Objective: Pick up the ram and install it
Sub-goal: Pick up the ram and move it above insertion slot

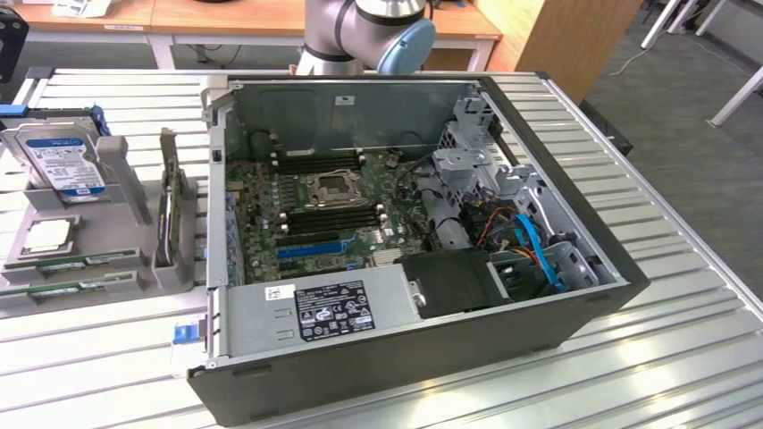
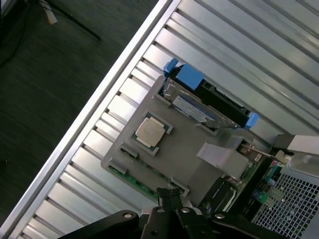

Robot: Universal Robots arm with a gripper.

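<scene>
Gripper up close in the wrist view, black fingers pinched together, hanging over the grey holder. Two green ram edges, one CPU and one hard drive sit there. Exterior view counts two ram sticks, beside the open PC case.

ram | thin green stick | standing on long edge in grey holder slot | outside computer case
</scene>
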